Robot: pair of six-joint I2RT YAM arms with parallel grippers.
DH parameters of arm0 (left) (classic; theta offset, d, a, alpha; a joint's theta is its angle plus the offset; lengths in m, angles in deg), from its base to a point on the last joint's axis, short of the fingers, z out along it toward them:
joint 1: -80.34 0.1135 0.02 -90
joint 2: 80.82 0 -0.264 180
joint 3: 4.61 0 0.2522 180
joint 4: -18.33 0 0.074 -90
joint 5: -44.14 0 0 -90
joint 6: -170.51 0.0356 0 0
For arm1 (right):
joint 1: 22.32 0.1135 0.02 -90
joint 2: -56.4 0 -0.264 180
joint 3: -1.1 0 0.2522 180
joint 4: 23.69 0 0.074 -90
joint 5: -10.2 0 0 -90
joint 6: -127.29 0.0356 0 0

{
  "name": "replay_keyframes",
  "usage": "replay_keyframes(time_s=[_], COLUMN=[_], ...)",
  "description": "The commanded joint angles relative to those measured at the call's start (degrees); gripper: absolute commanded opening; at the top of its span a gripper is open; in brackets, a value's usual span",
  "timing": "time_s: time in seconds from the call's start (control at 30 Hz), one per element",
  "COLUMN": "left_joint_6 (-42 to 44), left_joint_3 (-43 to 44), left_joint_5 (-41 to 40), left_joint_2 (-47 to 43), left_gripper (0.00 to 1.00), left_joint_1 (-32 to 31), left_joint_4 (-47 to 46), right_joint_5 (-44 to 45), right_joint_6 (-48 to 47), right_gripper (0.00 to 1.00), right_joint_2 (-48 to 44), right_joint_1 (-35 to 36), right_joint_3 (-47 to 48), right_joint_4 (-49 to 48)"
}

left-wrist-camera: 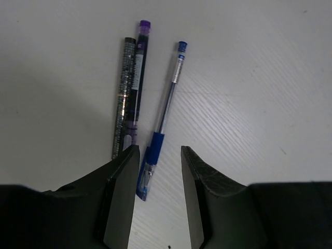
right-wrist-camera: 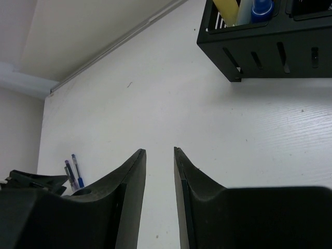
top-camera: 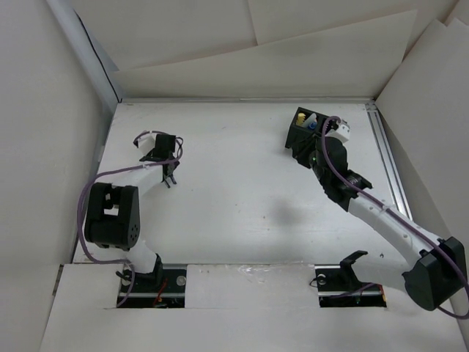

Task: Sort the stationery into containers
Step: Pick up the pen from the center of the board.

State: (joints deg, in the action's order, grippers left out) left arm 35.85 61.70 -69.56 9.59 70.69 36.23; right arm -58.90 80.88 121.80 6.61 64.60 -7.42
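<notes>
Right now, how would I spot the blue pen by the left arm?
On the left side of the white table, the left gripper hangs over three pens. The blue pen lies slightly apart; it alone has a clear barrel with blue grip and cap, while the purple-capped pen and the speckled pen touching it are dark.

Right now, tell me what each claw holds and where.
Nothing: left claw sits open around the end of the blue pen; right claw is empty.

The right wrist view's top edge crops the black box (right-wrist-camera: pixel 259 49) and the stationery (right-wrist-camera: pixel 261 9) in it, and a finger (left-wrist-camera: pixel 122 197) of the left gripper (left-wrist-camera: pixel 160 151) hides two dark pens' (left-wrist-camera: pixel 129 88) near ends.
</notes>
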Motion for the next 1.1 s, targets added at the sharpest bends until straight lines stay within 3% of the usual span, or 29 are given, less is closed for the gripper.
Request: replay_keyframes(time_s=[0.0, 0.33, 0.67, 1.07], left_joint_6=[0.9, 3.9, 4.4, 6.6], left_joint_3=[1.8, 1.8, 2.3, 1.8], left_joint_5=[0.5, 3.0, 3.1, 7.7], left_joint_2=[2.0, 4.9, 7.7, 8.2], left_gripper=[0.34, 0.31, 0.16, 0.18], left_joint_1=[0.9, 0.9, 0.9, 0.9], left_joint_4=[-0.2, -3.1, -3.2, -4.3], right_joint_5=[-0.7, -1.3, -1.3, -1.3], right_joint_6=[-0.7, -0.7, -1.2, -1.2], right_gripper=[0.34, 0.34, 0.34, 0.34], right_joint_2=[0.2, 1.3, 1.3, 0.8], right_joint_1=[0.4, 1.0, 1.5, 1.5], right_joint_3=[0.0, 0.5, 0.5, 0.5], right_joint_4=[-3.0, -3.0, -3.0, -3.0])
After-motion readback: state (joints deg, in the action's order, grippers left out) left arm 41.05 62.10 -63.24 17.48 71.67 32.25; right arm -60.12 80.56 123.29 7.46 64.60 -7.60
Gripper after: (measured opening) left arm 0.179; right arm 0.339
